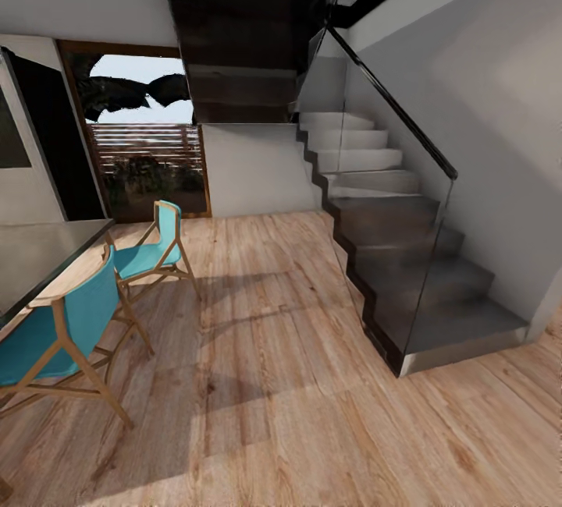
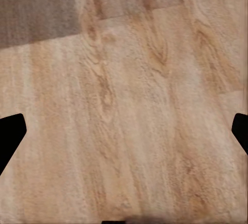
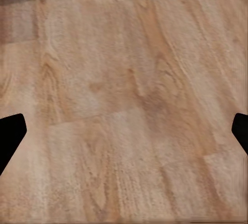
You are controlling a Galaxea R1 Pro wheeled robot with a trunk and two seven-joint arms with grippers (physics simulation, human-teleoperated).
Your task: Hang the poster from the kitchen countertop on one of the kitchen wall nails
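Facing grey staircase [image 1: 406,257], wooden floor [image 1: 297,413], two turquoise chairs [image 1: 148,253] left

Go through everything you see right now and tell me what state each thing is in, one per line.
Nearer turquoise wooden-framed chair: upright, beside the table.
Farther turquoise wooden-framed chair: upright, unoccupied.
Dark grey table: top bare where visible.
Grey staircase with glass railing: unobstructed.
Left gripper: open, empty, over wood floor.
Right gripper: open, empty, over wood floor.
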